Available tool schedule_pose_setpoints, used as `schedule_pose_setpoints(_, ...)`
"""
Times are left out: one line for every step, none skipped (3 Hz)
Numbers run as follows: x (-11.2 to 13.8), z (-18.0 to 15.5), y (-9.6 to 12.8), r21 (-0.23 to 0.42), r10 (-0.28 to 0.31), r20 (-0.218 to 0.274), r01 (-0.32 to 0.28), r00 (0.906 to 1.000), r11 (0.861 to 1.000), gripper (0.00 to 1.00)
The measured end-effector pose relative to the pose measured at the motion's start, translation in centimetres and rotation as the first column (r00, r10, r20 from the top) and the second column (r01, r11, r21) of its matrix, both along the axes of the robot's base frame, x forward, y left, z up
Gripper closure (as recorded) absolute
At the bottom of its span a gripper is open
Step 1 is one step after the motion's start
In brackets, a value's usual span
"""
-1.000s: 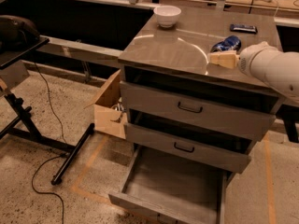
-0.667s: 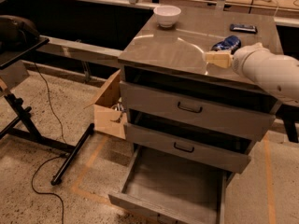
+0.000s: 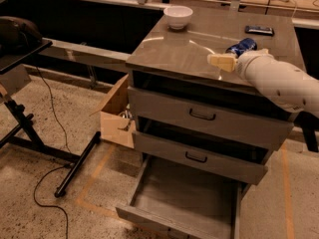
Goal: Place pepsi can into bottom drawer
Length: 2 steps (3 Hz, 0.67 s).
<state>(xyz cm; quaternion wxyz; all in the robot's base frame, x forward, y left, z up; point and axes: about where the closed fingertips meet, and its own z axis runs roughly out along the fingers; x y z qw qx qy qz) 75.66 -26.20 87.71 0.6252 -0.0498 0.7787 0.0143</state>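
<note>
The pepsi can (image 3: 242,46), blue with silver ends, lies on its side on top of the grey cabinet (image 3: 189,54), toward the right. My gripper (image 3: 222,61) is at the end of the white arm, just in front of and to the left of the can, low over the cabinet top. I cannot tell whether it touches the can. The bottom drawer (image 3: 187,198) is pulled out wide below, showing a bare flat grey floor. The two upper drawers are only slightly ajar.
A white bowl (image 3: 178,17) stands at the back left of the cabinet top. A flat dark phone-like object (image 3: 259,30) lies at the back right. An open cardboard box (image 3: 117,118) sits on the floor left of the cabinet. A black stand (image 3: 30,128) with a cable is further left.
My gripper has slid a little to the left over the cabinet top. The can has stayed where it was.
</note>
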Motion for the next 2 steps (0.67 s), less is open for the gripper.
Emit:
schedule_pose_setpoints(1.1,0.2,0.0,0.018,-0.033,0.026,0.033,0.9991,0.999,0.00)
schedule_pose_setpoints(2.5,0.5,-0.3,0.018,-0.068,0.067,0.067,0.9954,0.998,0.00)
